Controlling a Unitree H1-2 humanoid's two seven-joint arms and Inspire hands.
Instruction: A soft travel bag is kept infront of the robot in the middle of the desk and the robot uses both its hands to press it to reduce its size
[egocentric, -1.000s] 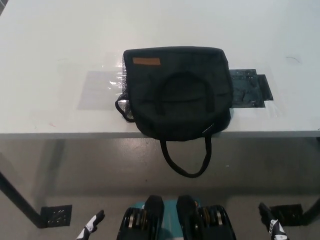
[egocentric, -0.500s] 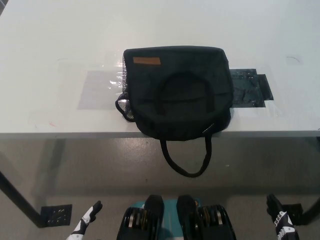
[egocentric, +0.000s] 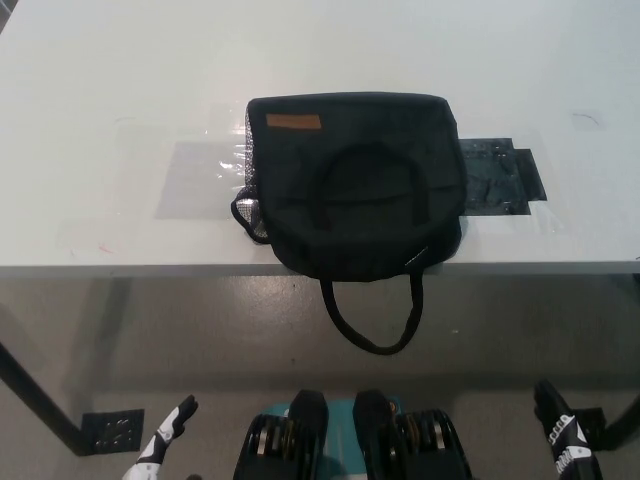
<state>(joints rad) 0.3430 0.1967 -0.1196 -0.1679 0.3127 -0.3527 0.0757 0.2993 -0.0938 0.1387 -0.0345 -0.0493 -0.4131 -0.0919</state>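
A black soft travel bag (egocentric: 355, 185) lies flat on the white desk (egocentric: 120, 80), near its front edge. An orange label (egocentric: 293, 122) sits at the bag's far left corner. One carry handle rests on top of the bag, and the other handle (egocentric: 372, 320) hangs over the desk's front edge. Only the tip of my white left hand (egocentric: 162, 445) shows at the lower left, below the desk and far from the bag. My black right hand (egocentric: 562, 438) pokes in at the lower right, also below the desk. Neither touches the bag.
A clear plastic sheet (egocentric: 200, 175) is taped to the desk left of the bag, and a dark sheet (egocentric: 500, 178) lies to its right. A desk leg with a foot plate (egocentric: 112, 430) stands on the floor at the lower left.
Both hands have shifted slightly outward at the bottom edge of the picture. The bag has not moved.
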